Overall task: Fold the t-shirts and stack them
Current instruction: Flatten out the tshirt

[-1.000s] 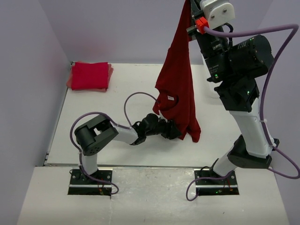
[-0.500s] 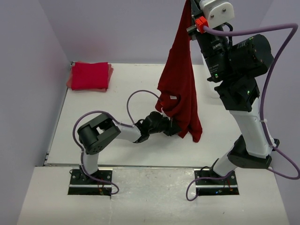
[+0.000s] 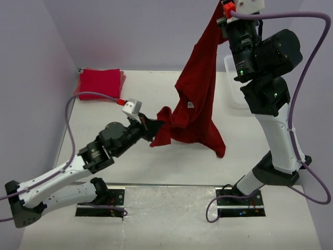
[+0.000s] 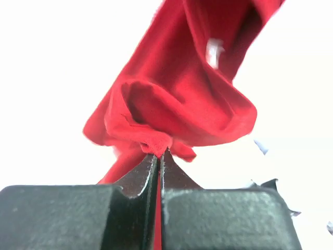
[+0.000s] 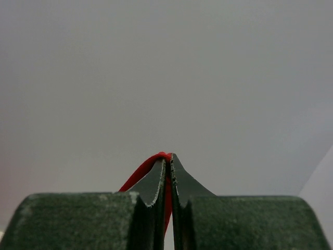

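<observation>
Soft, even overhead light, faint shadows; left wrist view glares white behind the t-shirt (image 4: 182,99); right wrist view is dim grey

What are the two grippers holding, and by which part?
Both hold the dark red cloth t-shirt. The right gripper pinches an edge at its top, held high; the left gripper pinches a bunched fold low on its side.
</observation>
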Controlling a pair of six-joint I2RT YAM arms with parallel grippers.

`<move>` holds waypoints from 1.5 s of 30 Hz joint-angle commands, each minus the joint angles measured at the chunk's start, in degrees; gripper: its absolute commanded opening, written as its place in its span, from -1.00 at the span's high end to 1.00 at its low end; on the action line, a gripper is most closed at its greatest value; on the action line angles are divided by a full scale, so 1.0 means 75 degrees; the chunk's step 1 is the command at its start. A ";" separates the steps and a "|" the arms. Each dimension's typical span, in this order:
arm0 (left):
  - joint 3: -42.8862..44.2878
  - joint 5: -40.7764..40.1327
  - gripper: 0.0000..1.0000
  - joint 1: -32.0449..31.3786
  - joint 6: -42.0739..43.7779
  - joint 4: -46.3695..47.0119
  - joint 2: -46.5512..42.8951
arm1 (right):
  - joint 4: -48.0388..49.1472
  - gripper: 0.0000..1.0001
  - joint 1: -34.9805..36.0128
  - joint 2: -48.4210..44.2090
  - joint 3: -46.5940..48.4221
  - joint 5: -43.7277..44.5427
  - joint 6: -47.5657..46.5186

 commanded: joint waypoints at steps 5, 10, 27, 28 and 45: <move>0.2329 -0.2283 1.00 -0.0012 0.1094 -0.3552 -0.1081 | -0.0031 1.00 -0.0112 -0.0290 0.0249 0.0556 0.0345; 0.4004 -0.2519 1.00 -0.0011 0.1855 -0.4525 -0.1281 | -0.0113 1.00 -0.0112 -0.0666 0.0249 0.0860 0.0288; 0.6867 0.2238 1.00 -0.0011 0.2502 -0.4445 -0.0226 | 0.0988 1.00 -0.0112 -0.2635 -0.0816 0.1282 -0.0662; 0.6715 0.2634 1.00 -0.0011 0.2444 -0.4247 -0.0203 | 0.1070 1.00 -0.0112 -0.2856 -0.0899 0.1282 -0.0686; 0.0540 -0.0662 1.00 -0.0011 -0.0052 -0.2298 -0.1960 | 0.0122 1.00 -0.0544 0.0309 -0.0506 -0.1737 0.0988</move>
